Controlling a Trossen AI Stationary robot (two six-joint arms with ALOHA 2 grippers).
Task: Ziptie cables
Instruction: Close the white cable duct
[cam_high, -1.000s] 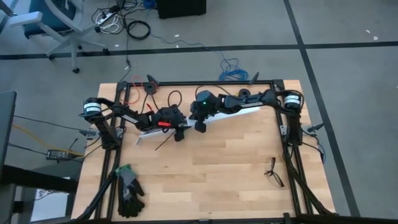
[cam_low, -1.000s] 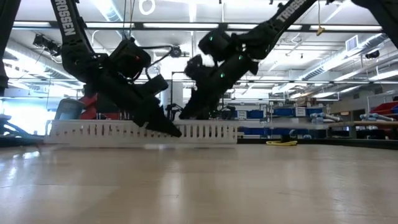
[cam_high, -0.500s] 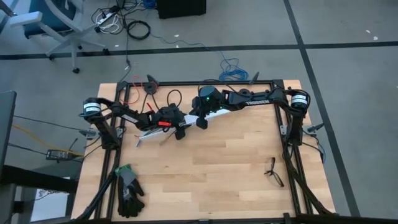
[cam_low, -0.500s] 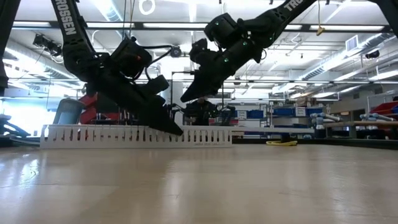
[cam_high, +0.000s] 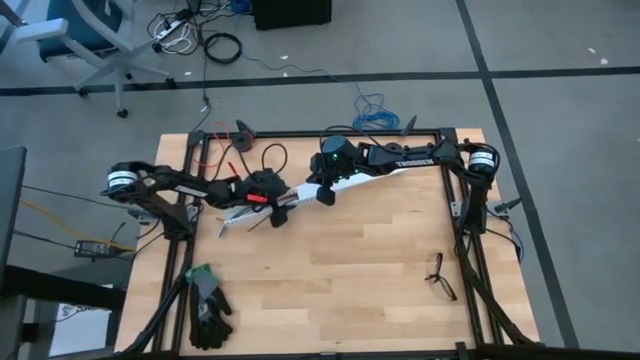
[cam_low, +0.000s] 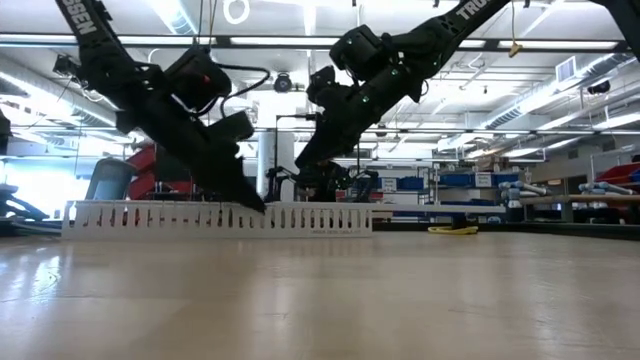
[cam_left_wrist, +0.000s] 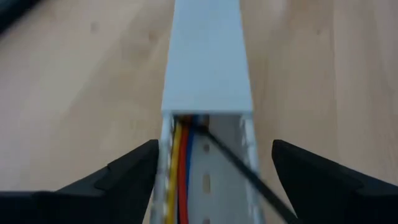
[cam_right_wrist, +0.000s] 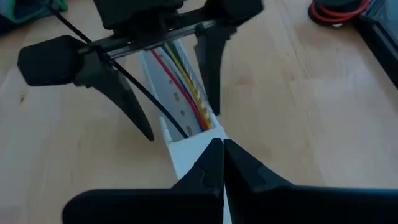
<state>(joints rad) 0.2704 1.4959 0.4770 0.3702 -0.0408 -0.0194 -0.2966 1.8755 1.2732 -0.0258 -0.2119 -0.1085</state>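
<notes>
Wooden table (cam_high: 350, 270), cables (cam_left_wrist: 179, 168) between wide-open left gripper (cam_left_wrist: 214, 171) fingers; right gripper (cam_right_wrist: 222, 163) shut, empty.

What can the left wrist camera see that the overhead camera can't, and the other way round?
Of the two, only the left wrist view clearly shows the cables lying inside the open white channel, with the ziptie slanting across it. Only the high view shows both arms, the shut right gripper, a glove and the whole table. Both show the channel, the wood and the open left gripper.
</notes>
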